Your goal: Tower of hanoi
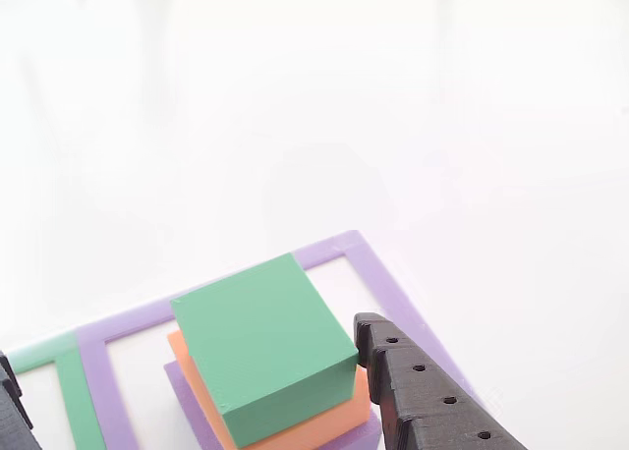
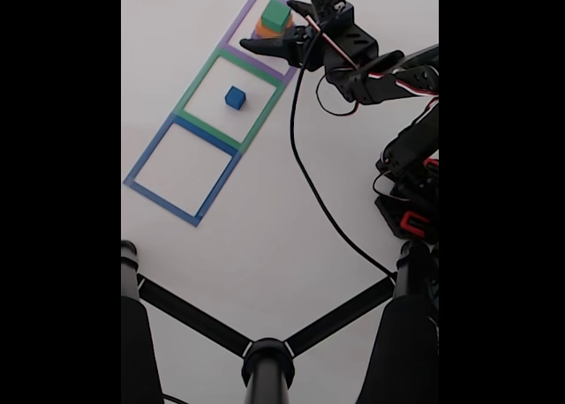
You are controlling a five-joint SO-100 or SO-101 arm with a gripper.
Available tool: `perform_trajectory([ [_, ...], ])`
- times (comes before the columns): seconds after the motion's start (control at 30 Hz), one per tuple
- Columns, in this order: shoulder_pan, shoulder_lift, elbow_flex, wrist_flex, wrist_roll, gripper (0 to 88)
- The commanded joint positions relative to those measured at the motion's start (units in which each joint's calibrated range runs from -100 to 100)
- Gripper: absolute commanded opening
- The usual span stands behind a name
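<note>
The tower of hanoi stack stands inside the purple taped square: a green block on an orange block on a purple block. My gripper is open around the stack. Its right finger is just beside the green block without touching, and its left finger shows at the frame's edge. In the fixed view the gripper straddles the green block at the top. The small blue cube sits alone in the green taped square.
A blue taped square lies below the green one with nothing in it. A black cable trails across the white table to the arm's base. A black three-legged stand spans the bottom of the fixed view.
</note>
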Motion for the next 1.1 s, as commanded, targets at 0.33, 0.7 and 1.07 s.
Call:
perform_trajectory([
  [0.33,-1.06,0.68,-3.55,-1.66,0.59,27.3],
  [0.7,-0.91,1.73,-3.82,-1.66,0.59,20.9],
  [1.07,-1.67,1.73,-3.91,-1.66,0.59,13.7],
])
